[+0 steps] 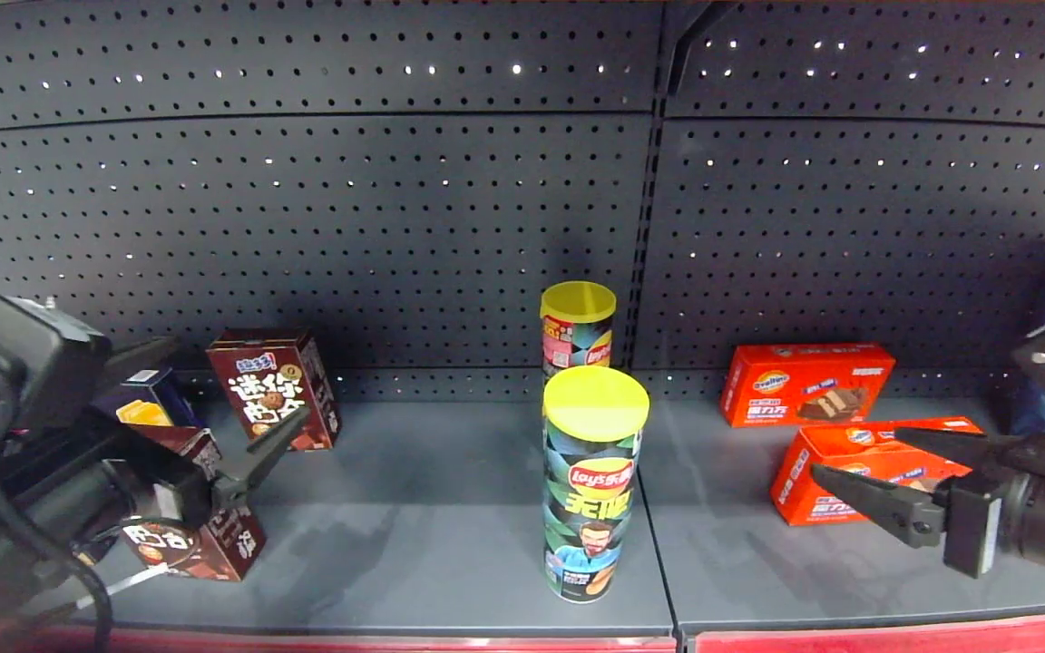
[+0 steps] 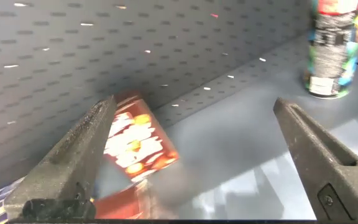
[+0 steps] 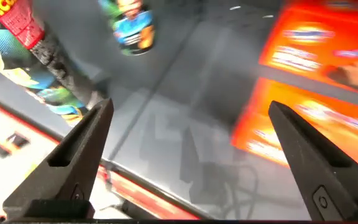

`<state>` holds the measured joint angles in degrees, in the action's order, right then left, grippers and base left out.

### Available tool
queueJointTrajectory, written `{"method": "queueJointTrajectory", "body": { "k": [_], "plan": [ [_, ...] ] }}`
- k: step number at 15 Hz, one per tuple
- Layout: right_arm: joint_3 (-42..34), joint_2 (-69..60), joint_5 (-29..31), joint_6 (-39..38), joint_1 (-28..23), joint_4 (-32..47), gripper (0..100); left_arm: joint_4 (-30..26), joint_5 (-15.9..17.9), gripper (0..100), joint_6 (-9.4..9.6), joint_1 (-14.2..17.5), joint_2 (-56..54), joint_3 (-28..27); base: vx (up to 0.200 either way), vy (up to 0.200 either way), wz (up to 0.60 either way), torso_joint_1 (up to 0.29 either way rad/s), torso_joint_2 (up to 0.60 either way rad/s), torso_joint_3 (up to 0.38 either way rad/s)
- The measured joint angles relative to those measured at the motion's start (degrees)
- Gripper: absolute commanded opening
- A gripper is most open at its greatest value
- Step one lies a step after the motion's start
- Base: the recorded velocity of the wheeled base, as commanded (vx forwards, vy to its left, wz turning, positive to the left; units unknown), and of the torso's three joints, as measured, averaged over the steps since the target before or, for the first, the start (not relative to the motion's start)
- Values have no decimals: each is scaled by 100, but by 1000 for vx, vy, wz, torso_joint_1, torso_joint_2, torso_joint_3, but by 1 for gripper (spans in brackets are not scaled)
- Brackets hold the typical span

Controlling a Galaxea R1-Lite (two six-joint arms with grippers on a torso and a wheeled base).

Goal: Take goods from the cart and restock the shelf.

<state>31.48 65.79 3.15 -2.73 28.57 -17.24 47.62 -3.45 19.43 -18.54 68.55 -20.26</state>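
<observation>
Head view: left gripper [image 2: 194, 106] and right gripper [image 1: 858, 453] spread empty; the left may topple the brown box [image 1: 232, 541] beside it

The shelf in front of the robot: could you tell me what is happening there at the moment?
The robot is at the shelf with both grippers open and empty. The left gripper hangs by the brown boxes at the shelf's left end. The right gripper is close to the front orange box, with the rear orange box behind it. The front chip can stands upright in the middle, with the rear chip can behind it. Nothing is being carried at this moment.
</observation>
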Motion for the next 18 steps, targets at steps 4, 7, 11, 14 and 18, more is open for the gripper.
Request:
{"method": "queueJointTrajectory", "body": {
  "k": [4,7,11,14,18],
  "plan": [
    [-627,-1125,-154,241,-477,88,100,-51,80,100,9,523,-1069,507,0,0,0,0,0,0],
    [-976,-2032,-301,377,-901,402,100,-279,228,100,-6,959,-2180,1125,0,0,0,0,0,0],
    [-1759,-3589,-645,724,-1570,479,100,-572,558,100,-88,1296,-3784,1844,0,0,0,0,0,0],
    [-2439,-4860,-755,831,-1998,596,100,-777,580,100,-283,1447,-4717,1993,0,0,0,0,0,0],
    [-2845,-5794,-379,738,-2298,758,100,-1570,301,100,-499,1491,-5552,2026,0,0,0,0,0,0]
  ]
}}
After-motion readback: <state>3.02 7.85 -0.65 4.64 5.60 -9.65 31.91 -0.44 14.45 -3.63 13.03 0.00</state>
